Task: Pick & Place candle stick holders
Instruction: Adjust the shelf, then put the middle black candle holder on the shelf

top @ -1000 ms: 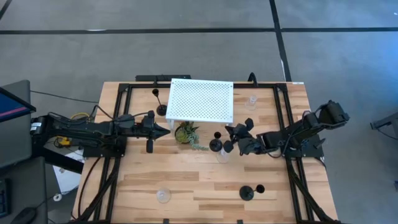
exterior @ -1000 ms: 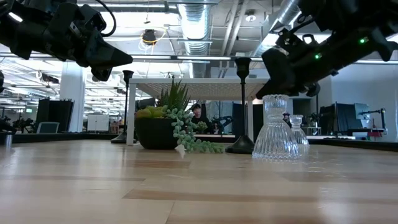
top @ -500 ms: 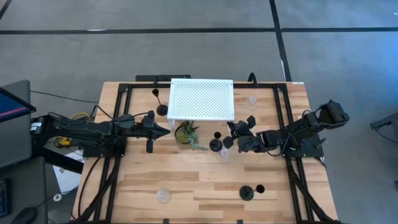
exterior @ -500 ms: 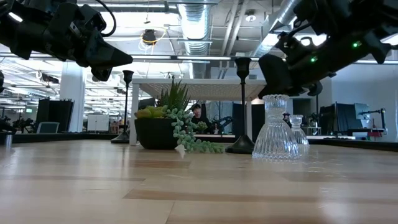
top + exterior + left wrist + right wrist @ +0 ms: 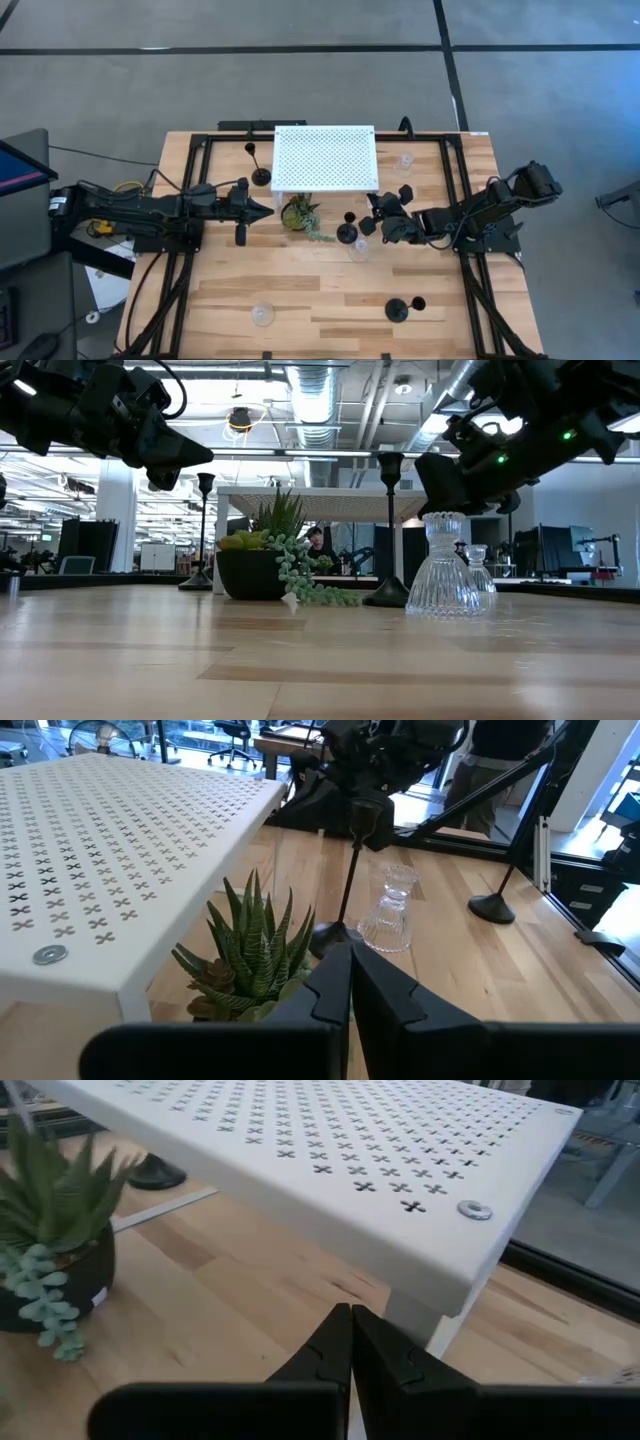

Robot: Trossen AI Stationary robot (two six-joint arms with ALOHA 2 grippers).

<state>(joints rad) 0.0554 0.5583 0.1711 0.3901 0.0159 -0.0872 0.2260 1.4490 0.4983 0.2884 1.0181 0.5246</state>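
A tall black candle stick holder stands on its round base beside a green plant, with a clear glass holder just nearer; the left wrist view shows both, the black holder and the glass holder. Another black holder stands far left, and one more black holder near right. My right gripper is shut at the near right corner of the white perforated stand. My left gripper hangs shut left of the plant, touching nothing. My right gripper has its shut fingertips at the stand's near right corner, just under the top plate's edge and beside the leg there. It comes nearly level from the table's right. The fingers themselves hide the spot, so I cannot tell whether they touch.
Clear glass holders stand near the front edge and at the far right. Black frame rails run along both table sides. Bare wood lies across the near middle of the table.
My right gripper has swung a little toward the far edge. The white stand has turned on the table: its right end has shifted toward the far edge and slightly right, while its left end stayed about where it was.
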